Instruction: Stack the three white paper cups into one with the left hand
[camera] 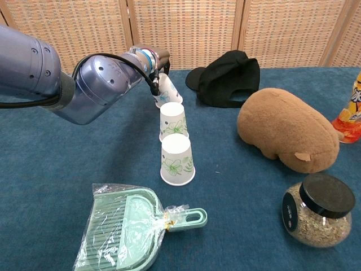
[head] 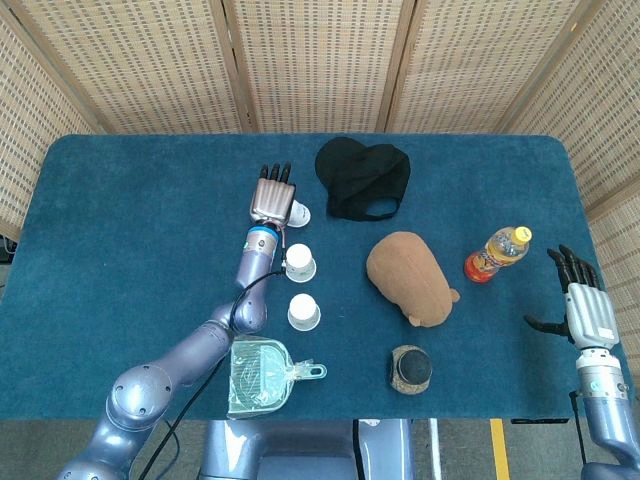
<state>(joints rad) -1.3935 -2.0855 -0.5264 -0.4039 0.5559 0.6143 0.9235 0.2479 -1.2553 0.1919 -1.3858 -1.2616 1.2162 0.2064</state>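
Three white paper cups with green or blue prints stand in a row on the blue table. The near cup (head: 304, 312) (camera: 177, 159) and the middle cup (head: 300, 262) (camera: 173, 119) are upright, mouths down. The far cup (head: 298, 213) (camera: 167, 90) is tilted, its base leaning toward my left hand (head: 272, 198), which holds it at its side with the fingers stretched toward the table's back. In the chest view my own forearm hides most of that hand. My right hand (head: 582, 300) hangs off the right edge, fingers spread, holding nothing.
A black cap (head: 364, 178) lies just right of the far cup. A brown plush toy (head: 408, 275), an orange drink bottle (head: 497, 253) and a black-lidded jar (head: 410, 368) stand to the right. A bagged green dustpan (head: 262, 375) lies in front of the cups.
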